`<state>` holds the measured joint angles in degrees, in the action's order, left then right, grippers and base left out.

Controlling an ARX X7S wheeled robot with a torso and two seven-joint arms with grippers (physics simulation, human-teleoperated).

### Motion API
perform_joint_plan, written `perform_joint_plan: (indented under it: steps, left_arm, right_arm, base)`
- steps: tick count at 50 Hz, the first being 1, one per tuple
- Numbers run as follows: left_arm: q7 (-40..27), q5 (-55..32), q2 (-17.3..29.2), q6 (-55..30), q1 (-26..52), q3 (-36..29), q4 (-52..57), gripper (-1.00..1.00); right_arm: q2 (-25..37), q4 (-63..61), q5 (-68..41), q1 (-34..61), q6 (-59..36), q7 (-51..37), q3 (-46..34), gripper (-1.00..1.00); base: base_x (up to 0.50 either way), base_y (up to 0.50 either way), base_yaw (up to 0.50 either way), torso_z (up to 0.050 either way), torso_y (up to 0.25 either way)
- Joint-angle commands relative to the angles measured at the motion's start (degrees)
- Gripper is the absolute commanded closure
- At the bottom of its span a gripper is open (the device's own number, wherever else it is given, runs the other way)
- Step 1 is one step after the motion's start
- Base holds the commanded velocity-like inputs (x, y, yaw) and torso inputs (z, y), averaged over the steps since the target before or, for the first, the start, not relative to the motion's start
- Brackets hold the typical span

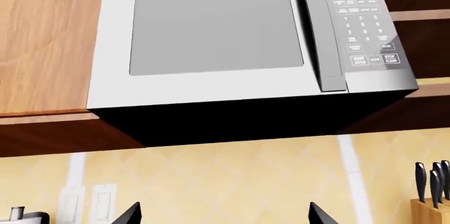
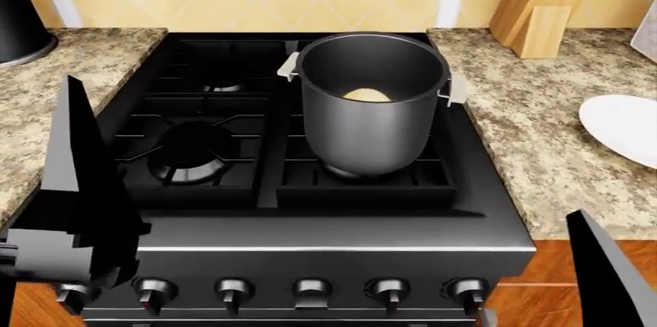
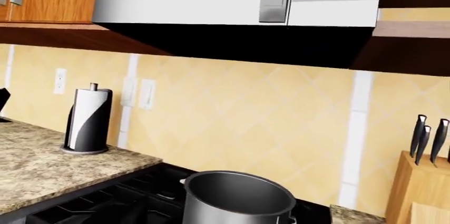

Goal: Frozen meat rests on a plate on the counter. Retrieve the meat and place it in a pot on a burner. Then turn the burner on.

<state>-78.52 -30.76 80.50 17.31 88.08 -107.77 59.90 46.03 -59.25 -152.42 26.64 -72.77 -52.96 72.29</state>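
The steel pot (image 2: 370, 108) stands on the right burner of the black stove (image 2: 205, 150). The pale meat (image 2: 368, 95) lies inside it. The white plate (image 2: 626, 127) sits bare on the granite counter (image 2: 524, 135) at the right edge. My left gripper (image 1: 225, 216) is open and empty, raised and facing the microwave; in the head view one dark finger (image 2: 77, 181) shows at the left, over the stove's front corner. A dark pointed part of my right gripper (image 2: 605, 273) shows at the lower right, in front of the counter. The right wrist view shows the pot (image 3: 235, 200) and dark fingertips at the bottom edge.
Several knobs (image 2: 311, 290) line the stove front. A knife block (image 2: 544, 4) stands at the back right. A paper towel holder (image 3: 88, 121) stands on the left counter. A microwave (image 1: 218, 39) hangs over the stove between wooden cabinets (image 1: 42, 39).
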Motion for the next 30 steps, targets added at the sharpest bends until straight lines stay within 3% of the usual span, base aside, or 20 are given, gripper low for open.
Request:
perform_joint_plan:
  steps: [1,6,9,13,19,30]
  left_arm:
    - [-5.75,9.28,0.28,2.67,9.74,-16.54,0.09,-1.0]
    - [-11.41,14.96,-1.96,3.98,24.94,-36.61,0.09,-1.0]
    - [-11.44,18.93,0.67,5.06,21.14,-35.19,0.09,-1.0]
    - [-11.46,24.7,2.95,4.75,3.28,-21.39,0.09,-1.0]
    - [-11.46,32.5,1.79,1.86,-36.05,12.42,0.09,-1.0]
    - [-10.5,38.7,0.38,1.74,-75.75,47.32,0.09,-1.0]
  right_arm:
    - [-7.12,-0.58,-8.25,0.49,-4.0,-3.36,7.7,-1.0]
    - [-11.34,-0.43,-12.6,0.66,-6.74,-5.19,11.25,-1.0]
    - [-14.4,-0.16,-15.53,0.2,-8.89,-5.73,14.69,-1.0]
    - [-18.54,0.5,-18.66,-0.27,-12.11,-5.81,18.64,-1.0]
    - [-25.86,1.91,-23.04,-1.19,-17.16,-4.64,24.5,-1.0]
    - [-29.52,2.26,-21.19,-6.09,-17.2,7.34,35.04,-1.0]
  base:
    - [0.0,0.0,0.0,0.0,0.0]
    - [0.0,0.0,0.0,0.0,0.0]
    - [0.0,0.0,0.0,0.0,0.0]
    - [0.0,0.0,0.0,0.0,0.0]
    - [0.0,0.0,0.0,0.0,0.0]
    - [-0.11,0.0,0.0,0.0,0.0]
